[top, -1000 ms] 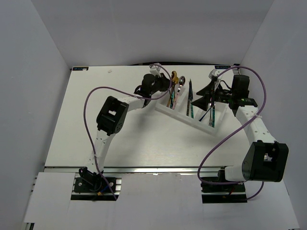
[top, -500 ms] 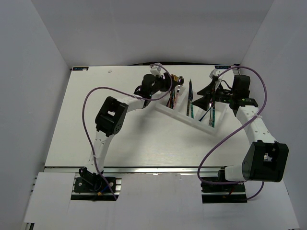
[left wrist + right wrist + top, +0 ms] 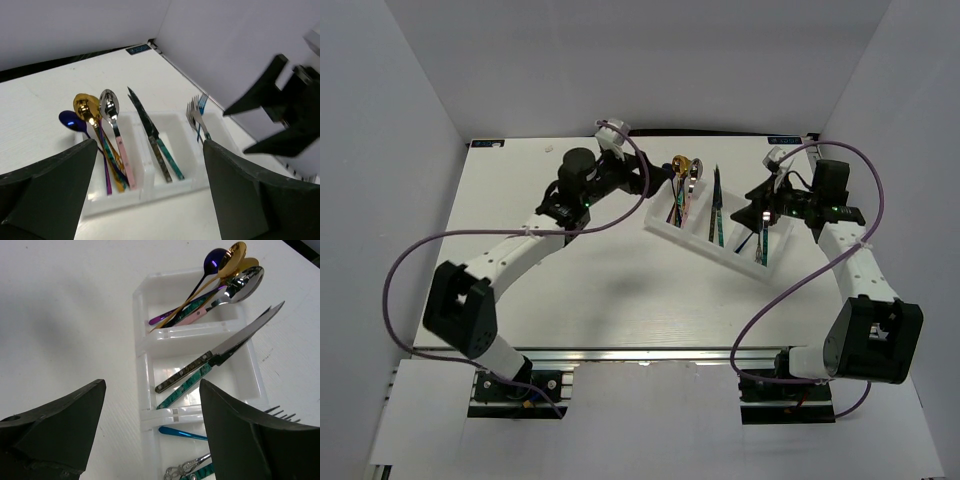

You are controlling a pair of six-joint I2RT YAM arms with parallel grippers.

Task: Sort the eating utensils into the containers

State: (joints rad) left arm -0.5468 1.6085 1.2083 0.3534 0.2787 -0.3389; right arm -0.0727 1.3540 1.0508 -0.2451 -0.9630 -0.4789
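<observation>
Gaping wide with nothing held, the left gripper and right gripper each frame the white tray ahead of their jaws. Its three compartments hold the spoons, knives and forks.

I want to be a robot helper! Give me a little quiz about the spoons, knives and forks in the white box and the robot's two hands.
1. True or false: the spoons all share one end compartment of the white tray.
2. Pick one. What lies in the tray's middle compartment? A) spoons B) knives C) nothing at all
3. Fill the gap: the left hand and the right hand are both ____, with nothing held between their fingers.

Key: 1 true. 2 B. 3 open.
</observation>
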